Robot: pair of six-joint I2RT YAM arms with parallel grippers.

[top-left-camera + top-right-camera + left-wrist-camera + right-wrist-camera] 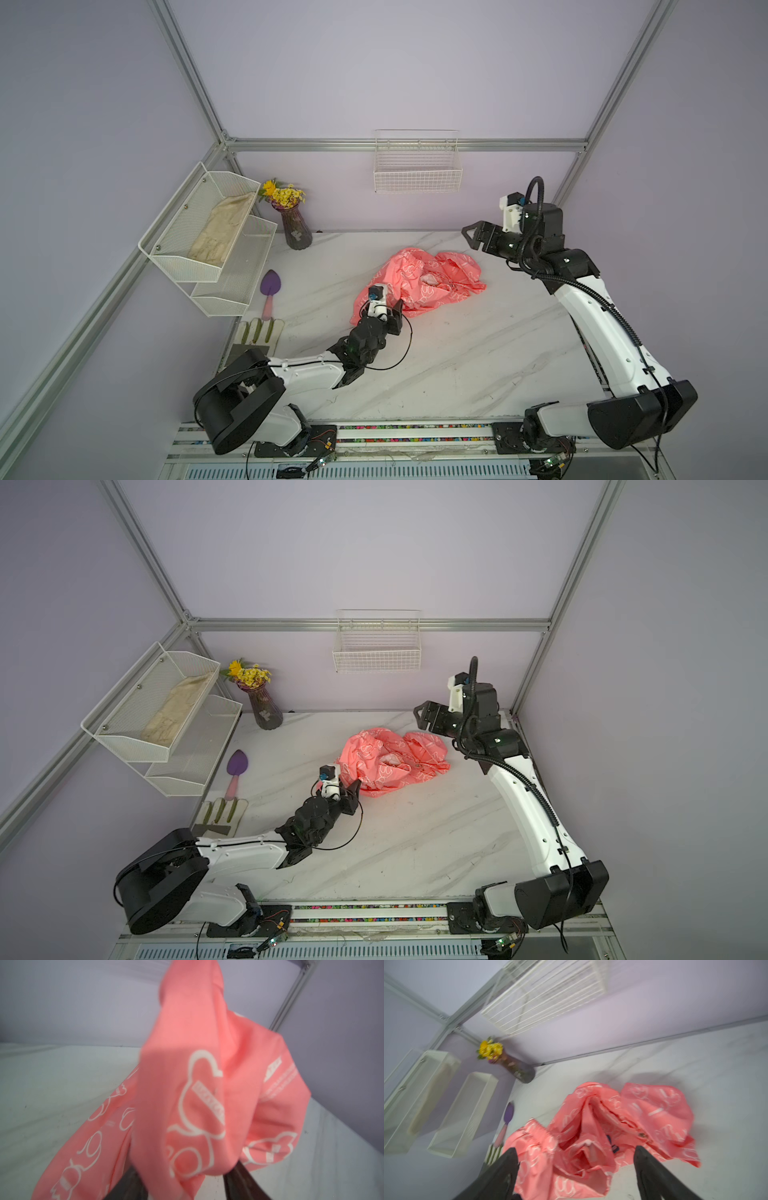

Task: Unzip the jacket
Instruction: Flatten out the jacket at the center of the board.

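the jacket lies crumpled on the bench, its cloth inside the left hand; whether it grips i cannot tell. the right hand hangs released above; pin the cloth first, then take the zipper pull below it

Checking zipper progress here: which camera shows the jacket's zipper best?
The right wrist view: the zipper runs in plain sight across the crumpled jacket. Both top views show the whole jacket, too small to trace the zipper. The left wrist view shows only blurred pink fabric close up.
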